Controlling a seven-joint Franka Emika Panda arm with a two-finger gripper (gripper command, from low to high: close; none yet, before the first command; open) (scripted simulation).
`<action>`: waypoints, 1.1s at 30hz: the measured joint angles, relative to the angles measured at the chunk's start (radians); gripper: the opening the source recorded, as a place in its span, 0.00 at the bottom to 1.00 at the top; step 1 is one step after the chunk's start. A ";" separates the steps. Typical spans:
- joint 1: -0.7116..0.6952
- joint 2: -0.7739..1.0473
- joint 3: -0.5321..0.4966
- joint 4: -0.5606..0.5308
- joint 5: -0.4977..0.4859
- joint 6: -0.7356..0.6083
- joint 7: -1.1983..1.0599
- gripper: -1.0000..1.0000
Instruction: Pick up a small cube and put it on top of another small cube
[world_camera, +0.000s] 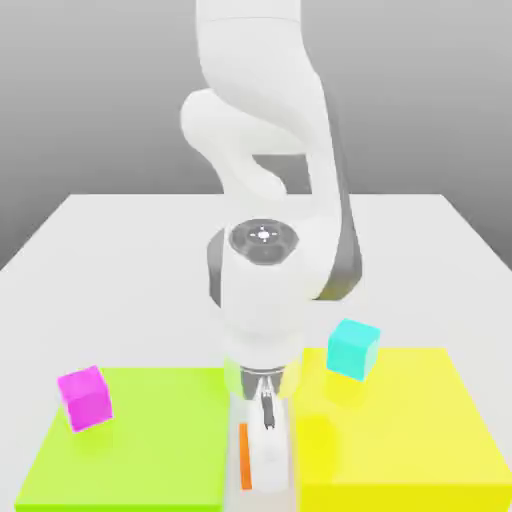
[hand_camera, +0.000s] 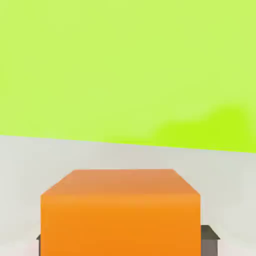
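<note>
Orange cube (hand_camera: 120, 212) sits closest to my hand camera, big and low in that picture, with gray finger tips (hand_camera: 210, 239) peeking out on both sides of it. So the jaws look closed on the cube, one on each side. I think I have it.

From the exterior view, my gripper (world_camera: 262, 440) hangs low over the white strip between the green mat (world_camera: 130, 440) and the yellow mat (world_camera: 400, 430). I see just a thin orange edge (world_camera: 245, 456) of the cube beside the fingers there.

What matters next is the magenta cube (world_camera: 85, 397). It lies well apart from my gripper, toward the exterior view's left, on the green mat near its far left corner. It looks a bit tilted to me. I judge I must lift, carry across the green mat, and come down right over it.

A cyan cube (world_camera: 353, 348) is near on the other side, at the yellow mat's edge. I leave that one alone.

Hard parts: the arm hides most of the orange cube from outside, and I cannot tell if the cube is off the table yet.
</note>
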 joint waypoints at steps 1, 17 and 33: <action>0.003 0.011 -0.004 0.002 -0.003 0.008 0.002 0.00; -0.212 -0.319 -0.023 0.002 0.141 -0.321 -0.484 0.00; -0.373 -0.304 -0.119 0.021 0.126 -0.325 -0.896 1.00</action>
